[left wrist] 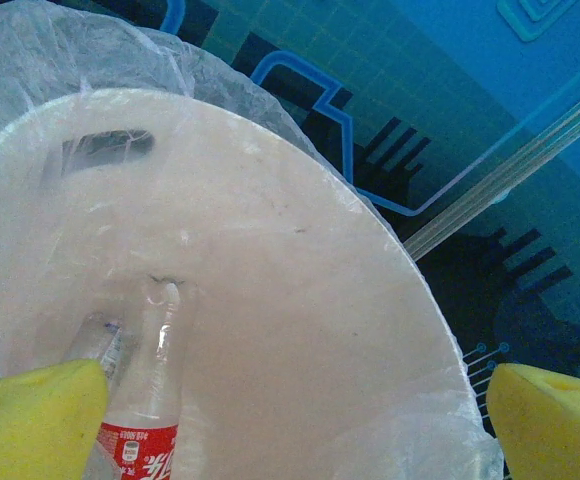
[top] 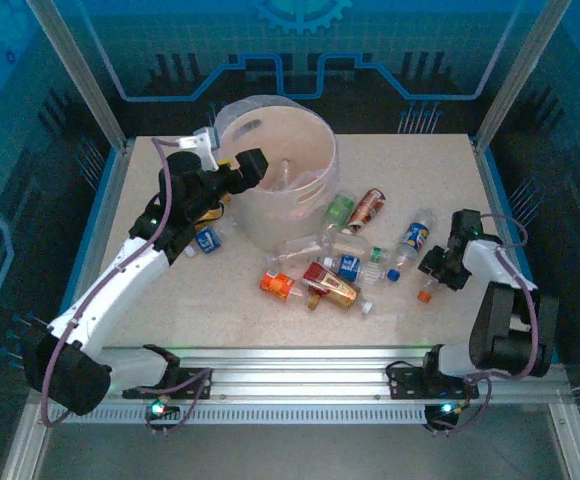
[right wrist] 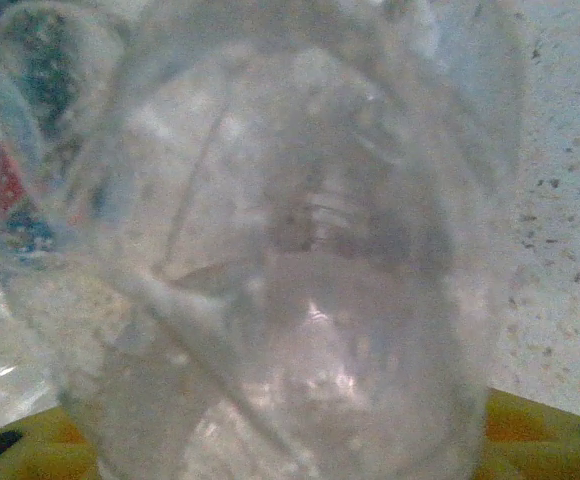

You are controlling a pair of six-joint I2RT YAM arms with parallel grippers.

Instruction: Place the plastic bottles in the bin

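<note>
Presently the right jaws stand astride a clear crushed plastic bottle [right wrist: 270, 250] at the right side of the speckled surface [top: 220, 320]; whether they grip it cannot be told. The large translucent whitish bin [top: 270, 215] lies well leftward, under the left jaws, which are wide apart and empty.

A pale beige speckled tabletop [top: 220, 320] sits inside a cage of slanted silver aluminium posts [top: 80, 70]. Behind its far edge stands a blue back wall panel [top: 170, 40] printed with dark circuit-like lines and a lighter blue gear emblem [top: 300, 12]. Similar blue panels close off the left and right edges. A ribbed silver aluminium rail [top: 300, 380] runs along the near edge. Below it lies what may be grey floor, though that strip is too dim to tell. The light is cool and bluish.
</note>
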